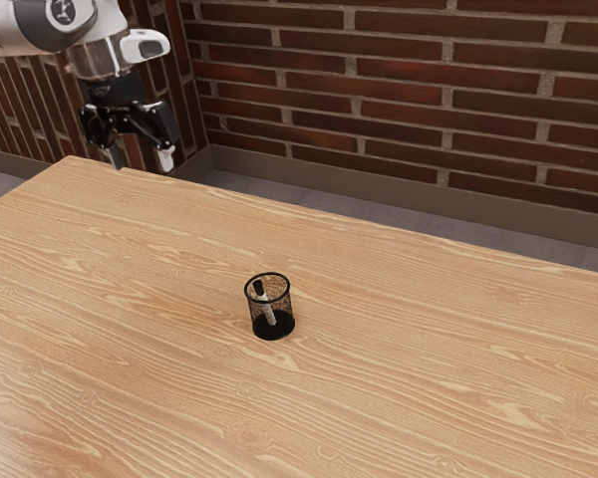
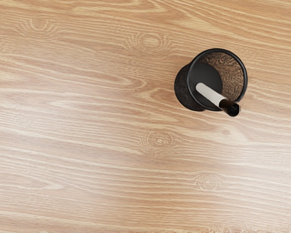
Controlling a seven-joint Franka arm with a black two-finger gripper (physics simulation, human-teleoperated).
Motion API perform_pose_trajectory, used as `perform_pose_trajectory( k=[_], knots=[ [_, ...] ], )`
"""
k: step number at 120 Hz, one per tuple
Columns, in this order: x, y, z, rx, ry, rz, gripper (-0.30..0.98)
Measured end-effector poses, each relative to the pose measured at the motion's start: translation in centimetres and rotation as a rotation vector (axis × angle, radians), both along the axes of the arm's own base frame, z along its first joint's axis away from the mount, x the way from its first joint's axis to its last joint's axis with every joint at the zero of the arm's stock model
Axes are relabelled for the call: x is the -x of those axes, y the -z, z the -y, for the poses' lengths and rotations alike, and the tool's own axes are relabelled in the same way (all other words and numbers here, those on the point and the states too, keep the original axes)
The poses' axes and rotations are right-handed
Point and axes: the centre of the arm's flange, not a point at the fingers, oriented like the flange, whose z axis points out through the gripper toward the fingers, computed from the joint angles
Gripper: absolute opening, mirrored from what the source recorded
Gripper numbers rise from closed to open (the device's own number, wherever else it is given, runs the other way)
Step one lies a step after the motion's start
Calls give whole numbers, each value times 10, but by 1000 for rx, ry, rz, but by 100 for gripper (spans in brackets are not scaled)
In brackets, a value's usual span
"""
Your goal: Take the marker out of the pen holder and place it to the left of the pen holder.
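The marker (image 1: pixel 269 312) leans in the mesh pen holder (image 1: pixel 286 309), black cap (image 2: pixel 230 107) up. I judge it light, stiff, slightly slick; I'd pinch just below the cap. My gripper (image 1: pixel 142 160), spread and empty, hangs near the tabletop (image 1: pixel 429 349)'s exterior-view upper-left corner.

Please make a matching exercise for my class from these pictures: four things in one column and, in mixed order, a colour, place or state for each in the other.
Column one
1. Marker
2. Pen holder
3. Table
4. Fingers

Column two
A. Spread apart, holding nothing
B. Light brown, with a wood grain
C. Leaning, with its dark end up
D. Black mesh, standing upright

Right pairs: 1-C, 2-D, 3-B, 4-A
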Motion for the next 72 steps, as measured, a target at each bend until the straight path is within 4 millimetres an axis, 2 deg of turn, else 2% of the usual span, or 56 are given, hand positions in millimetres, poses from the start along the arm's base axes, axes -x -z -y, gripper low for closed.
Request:
perform_pose_trajectory(
  k=[8, 12, 26, 35, 47, 56, 72],
  knots=[
    [-3, 5, 17, -2, 30, -8, 69],
    [-9, 14, 24, -4, 42, -24, 69],
    [-36, 87, 43, -6, 65, -125, 69],
    [-34, 141, 42, -2, 58, -175, 69],
    [-28, 189, 42, -1, 47, -180, 69],
    [-29, 209, 45, -7, 48, -154, 69],
    [-50, 228, 66, -18, 98, -39, 69]
  ],
)
